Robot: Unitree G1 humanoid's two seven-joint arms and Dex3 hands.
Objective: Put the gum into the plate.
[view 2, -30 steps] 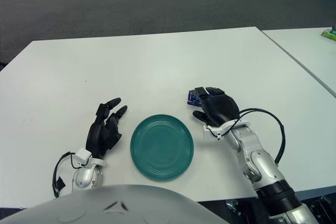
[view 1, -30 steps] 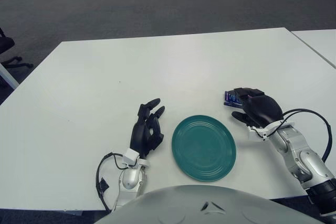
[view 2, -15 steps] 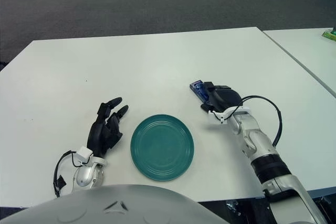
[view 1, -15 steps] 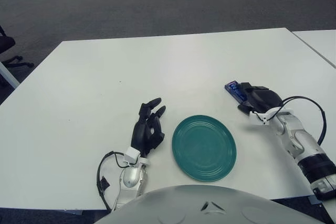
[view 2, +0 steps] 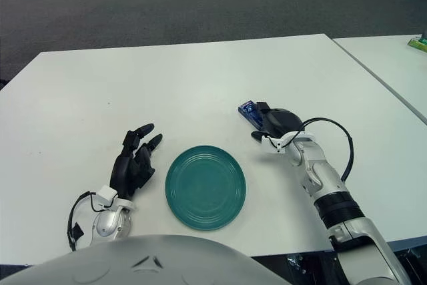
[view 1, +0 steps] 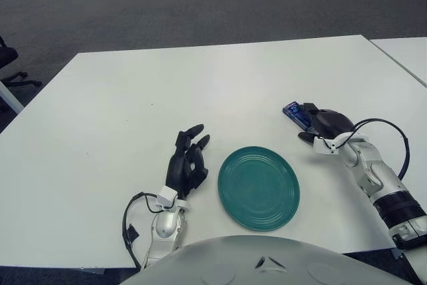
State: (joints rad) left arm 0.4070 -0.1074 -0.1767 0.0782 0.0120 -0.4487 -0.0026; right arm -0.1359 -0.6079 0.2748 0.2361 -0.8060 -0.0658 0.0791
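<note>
One plate point(view 1: 259, 187) between both hands.

On the white bench point(view 2: 200, 78), the right hand point(view 2: 275, 123) has its fingers point(view 2: 261, 113) over the blue gum point(view 2: 248, 110), up and right of the green plate point(view 2: 205, 187). The left hand point(view 2: 134, 163) shows left of the plate, fingers spread.

Right hand point(view 1: 327, 127) fingers mostly open — left hand point(view 1: 187, 165) idle, fingers relaxed

No text, label or number can be read anywhere, not even on the gum point(view 1: 294, 112).
</note>
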